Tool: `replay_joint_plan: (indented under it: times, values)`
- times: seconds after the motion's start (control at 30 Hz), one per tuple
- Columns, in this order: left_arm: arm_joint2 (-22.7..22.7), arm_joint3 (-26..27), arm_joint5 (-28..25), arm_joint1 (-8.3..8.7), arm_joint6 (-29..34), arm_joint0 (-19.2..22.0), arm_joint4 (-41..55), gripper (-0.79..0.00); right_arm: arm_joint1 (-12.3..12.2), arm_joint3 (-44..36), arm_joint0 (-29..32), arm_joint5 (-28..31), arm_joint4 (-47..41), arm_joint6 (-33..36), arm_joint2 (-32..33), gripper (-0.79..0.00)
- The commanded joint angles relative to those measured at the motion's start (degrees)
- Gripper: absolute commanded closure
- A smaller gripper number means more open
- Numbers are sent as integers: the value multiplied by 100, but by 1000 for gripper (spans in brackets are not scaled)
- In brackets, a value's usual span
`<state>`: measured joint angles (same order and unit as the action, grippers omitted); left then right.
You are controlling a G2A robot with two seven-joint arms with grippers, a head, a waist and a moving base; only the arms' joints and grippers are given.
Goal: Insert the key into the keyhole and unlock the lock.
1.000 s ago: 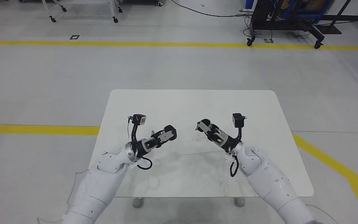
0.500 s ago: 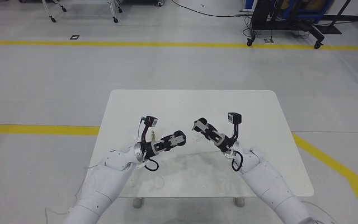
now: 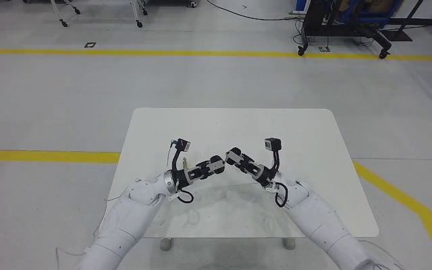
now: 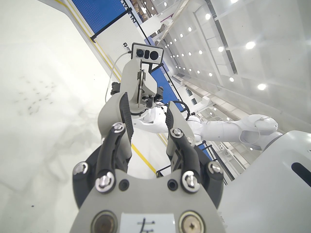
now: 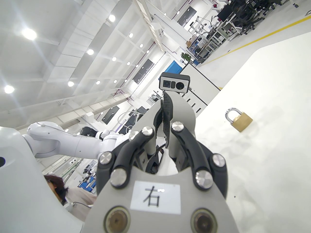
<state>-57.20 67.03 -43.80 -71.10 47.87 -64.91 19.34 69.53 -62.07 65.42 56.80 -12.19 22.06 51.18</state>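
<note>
Hovering nearly tip to tip over the table point(image 3: 304, 135), top view: left gripper point(image 3: 219, 160), right gripper point(image 3: 231, 154). Left wrist: left jaws spread, holding nothing; right pinches the thin key point(image 4: 139, 87) edge-on. Right wrist: brass lock point(image 5: 239, 120) upright on the table, well apart. Likely heavy, rigid; grip its body, not the slick shackle.

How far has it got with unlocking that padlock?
Done: the right gripper pinches what looks like the key. In hand: it holds it out before the open left gripper. To do: the padlock stands shut on the table, key not yet inserted.
</note>
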Motion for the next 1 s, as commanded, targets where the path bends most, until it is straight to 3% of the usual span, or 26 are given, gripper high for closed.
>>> replay_joint_plan:
  times: [0.0,0.47,0.6,0.97]
  values:
    - [6,11,6,-3,-57,-7,-16,-240,8,28,-13,2,-62,57,1,0]
    - [90,39,96,-9,-84,8,-176,-215,49,105,-5,-47,-153,268,30,0]
    - [82,28,113,-5,-145,6,-247,-6,59,122,-1,-41,-127,279,55,0]
    - [-24,-11,215,15,-398,-13,-332,0,79,119,27,-43,-73,338,110,0]
